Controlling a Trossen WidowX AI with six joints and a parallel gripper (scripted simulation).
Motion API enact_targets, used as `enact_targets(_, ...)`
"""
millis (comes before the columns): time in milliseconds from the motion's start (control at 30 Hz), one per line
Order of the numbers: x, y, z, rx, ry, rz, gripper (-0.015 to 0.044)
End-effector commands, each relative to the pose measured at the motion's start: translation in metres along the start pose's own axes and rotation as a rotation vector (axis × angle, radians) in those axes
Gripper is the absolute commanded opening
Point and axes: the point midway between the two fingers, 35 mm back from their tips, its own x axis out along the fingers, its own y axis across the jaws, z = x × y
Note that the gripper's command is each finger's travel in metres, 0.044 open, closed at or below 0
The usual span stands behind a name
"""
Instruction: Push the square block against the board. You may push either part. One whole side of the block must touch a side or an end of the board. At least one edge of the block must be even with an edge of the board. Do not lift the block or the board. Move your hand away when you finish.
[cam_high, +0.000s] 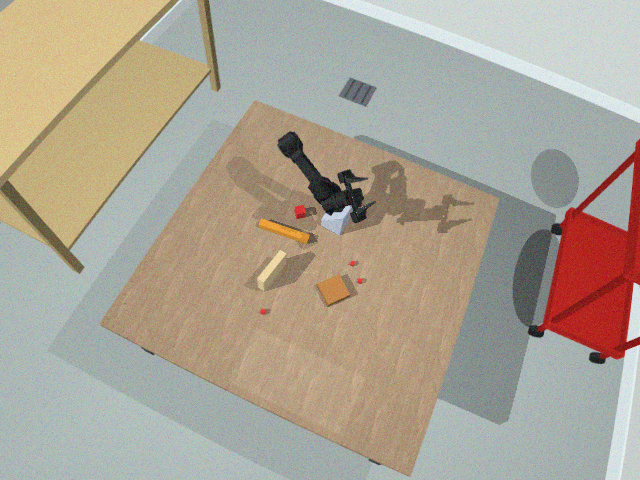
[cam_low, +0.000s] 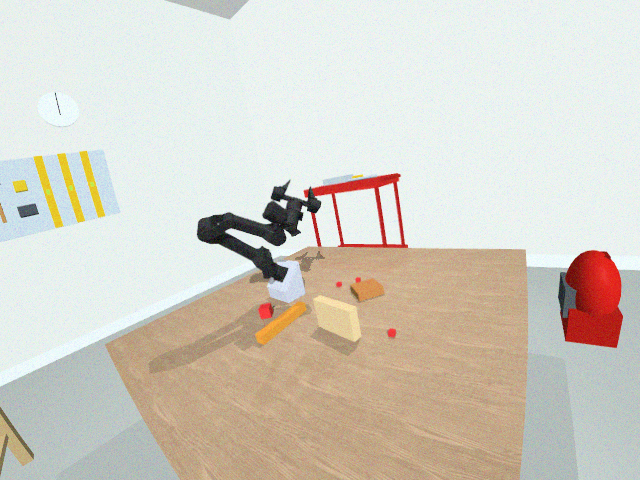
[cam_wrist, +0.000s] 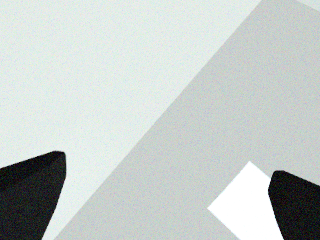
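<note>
The square block (cam_high: 334, 289) (cam_low: 368, 289) is a flat orange-brown tile lying near the middle of the table (cam_high: 310, 372) (cam_low: 413, 392). The board (cam_high: 271, 269) (cam_low: 337, 317) is a cream slab standing on its long edge, to the block's left in the top view, with a clear gap between them. My gripper (cam_high: 368, 192) (cam_low: 298, 187) (cam_wrist: 172, 175) is open and empty. It is raised high above the arm's white base (cam_high: 334, 221) (cam_low: 286, 286) and points upward, far from both parts. The wrist view shows only wall and ceiling between the fingers.
A long orange bar (cam_high: 283, 230) (cam_low: 280, 322) and a red cube (cam_high: 300, 211) (cam_low: 265, 310) lie near the base. Three small red markers (cam_high: 353, 263) (cam_high: 359, 280) (cam_high: 263, 311) dot the table. A red cart (cam_high: 594, 268) and a wooden shelf (cam_high: 77, 103) stand off the table.
</note>
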Motion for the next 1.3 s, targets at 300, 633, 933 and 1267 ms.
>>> enact_targets(300, 0.002, 0.019, -0.021, 0.2, 0.066, 0.076, 0.0137)
enact_targets(633, -0.002, 0.049, -0.051, 0.498, 0.19, 0.179, 0.0)
enact_targets(933, -0.011, 0.076, -0.08, 0.744, 0.332, 0.255, 0.0)
enact_targets(1267, -0.028, 0.106, -0.109, 1.005, 0.515, 0.317, 0.0)
